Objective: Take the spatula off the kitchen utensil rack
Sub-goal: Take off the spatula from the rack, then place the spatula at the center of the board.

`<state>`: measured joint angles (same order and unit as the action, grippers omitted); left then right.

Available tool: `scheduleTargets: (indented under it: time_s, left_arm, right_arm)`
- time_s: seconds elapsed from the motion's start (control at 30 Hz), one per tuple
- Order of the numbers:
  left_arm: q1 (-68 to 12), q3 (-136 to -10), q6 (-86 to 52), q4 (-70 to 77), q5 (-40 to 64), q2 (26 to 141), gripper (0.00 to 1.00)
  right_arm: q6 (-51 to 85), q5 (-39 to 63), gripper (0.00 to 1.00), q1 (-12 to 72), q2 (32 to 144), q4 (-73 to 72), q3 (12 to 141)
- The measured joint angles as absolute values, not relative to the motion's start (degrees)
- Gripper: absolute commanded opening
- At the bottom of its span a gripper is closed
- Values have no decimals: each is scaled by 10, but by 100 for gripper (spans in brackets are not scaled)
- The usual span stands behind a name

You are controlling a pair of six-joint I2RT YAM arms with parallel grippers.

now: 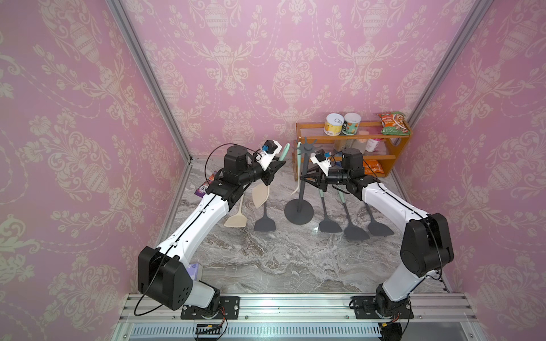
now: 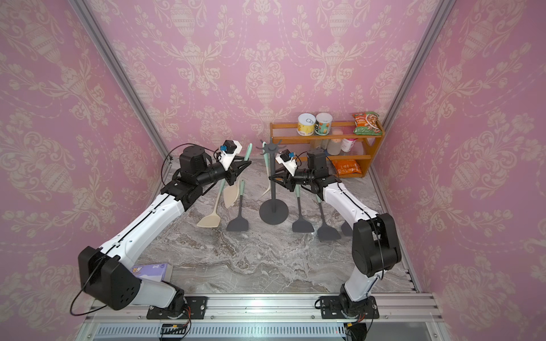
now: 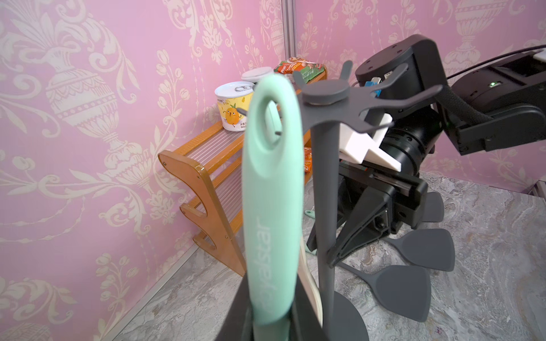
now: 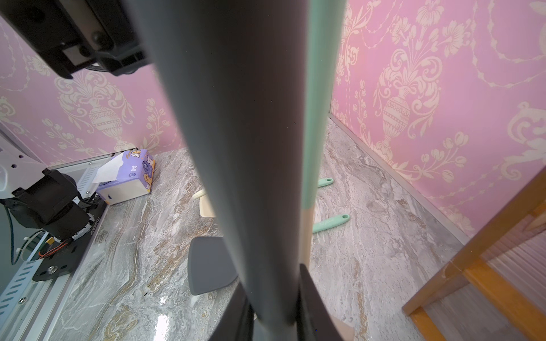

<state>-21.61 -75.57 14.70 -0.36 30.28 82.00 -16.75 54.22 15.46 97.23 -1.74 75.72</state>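
The kitchen utensil rack [image 1: 299, 211] is a dark grey stand with a disc base, a thin pole and a star of hooks [image 2: 271, 146]. My right gripper [image 1: 302, 176] is shut on its pole [image 4: 242, 147], about halfway up. My left gripper [image 1: 280, 166] is shut on the mint handle of a spatula [image 3: 271, 177], held upright just left of the rack. In both top views the spatula is off the hooks, and its beige blade [image 2: 230, 195] hangs below the gripper. A second mint-handled utensil [image 1: 299, 156] hangs on the rack.
Several spatulas lie on the marble table, one beige [image 1: 235, 220] and the others dark grey [image 1: 265, 224] [image 1: 330, 226] [image 1: 356, 231]. An orange wooden shelf [image 1: 399, 147] with cans and snack packs stands at the back right. A purple tissue box [image 2: 153, 271] sits near the left arm's base.
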Motion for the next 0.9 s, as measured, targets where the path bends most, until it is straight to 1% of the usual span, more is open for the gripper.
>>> scheduleTargets:
  time_s: [0.27,0.5,0.6,0.7,0.9]
  left_arm:
    - [-203,-752,162,-77,203,773,0]
    - [-123,-746,125,-161,115,743,0]
    - [-94,-765,110,-223,73,755,0]
    - [-85,-801,100,-279,41,782,0]
    - [-84,-827,61,-355,25,830,0]
  right_arm:
    - [-168,540,0,155,971,-16,757]
    - [-168,540,0,155,971,-16,756]
    - [-168,540,0,155,971,-16,756]
    - [-168,537,0,155,970,-13,756]
    - [-170,533,0,155,968,-7,756]
